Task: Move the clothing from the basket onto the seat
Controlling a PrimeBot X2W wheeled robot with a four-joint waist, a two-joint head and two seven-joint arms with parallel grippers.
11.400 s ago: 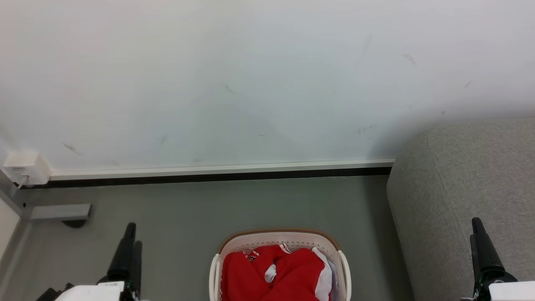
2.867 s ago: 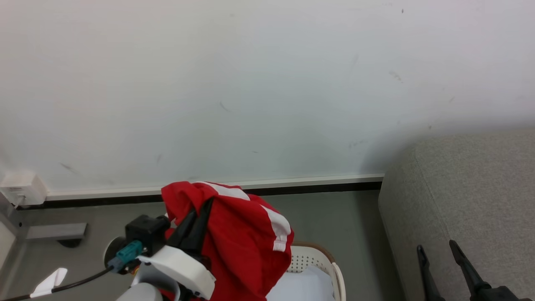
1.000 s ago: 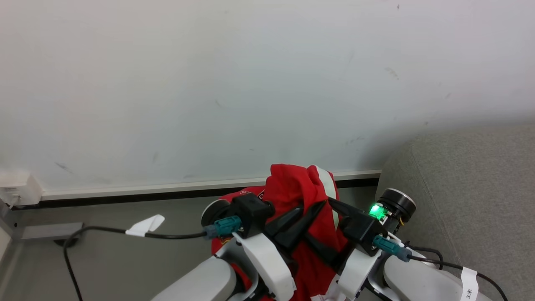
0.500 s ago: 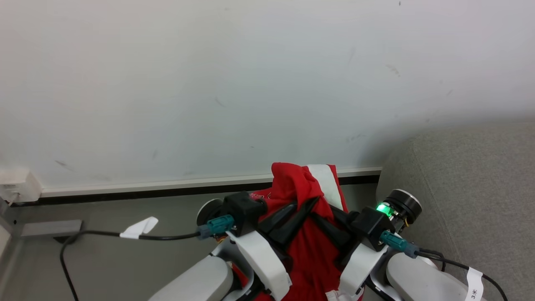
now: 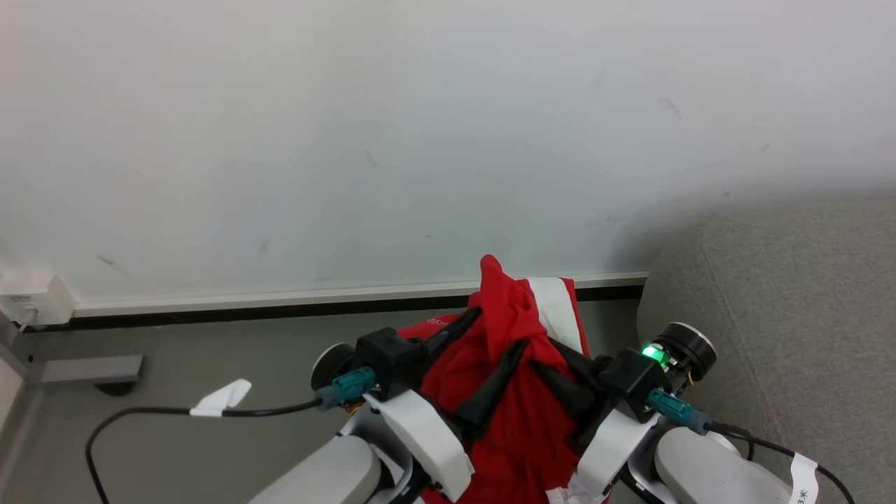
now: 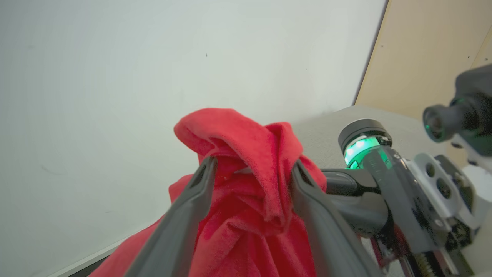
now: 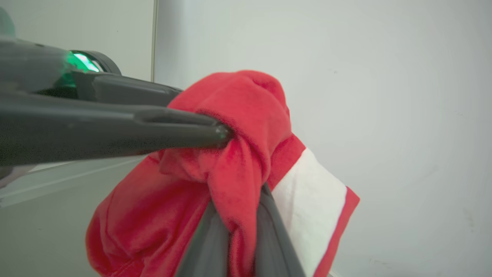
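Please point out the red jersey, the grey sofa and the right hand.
red jersey (image 5: pixel 521 427): head view, red body cloth
grey sofa (image 5: pixel 805 294): head view, top surface
right hand (image 7: pixel 240 204): right wrist view, between its fingertips

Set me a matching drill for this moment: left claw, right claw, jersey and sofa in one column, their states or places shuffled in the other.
Column one
1. left claw
2. right claw
3. jersey
4. sofa

Column two
A. grey, at the right of the head view
B. shut on a red fold
C. red with a white panel, held up between the two arms
D. fingers spread apart, red cloth bunched between them

Pairs: 1-D, 2-B, 3-C, 4-A
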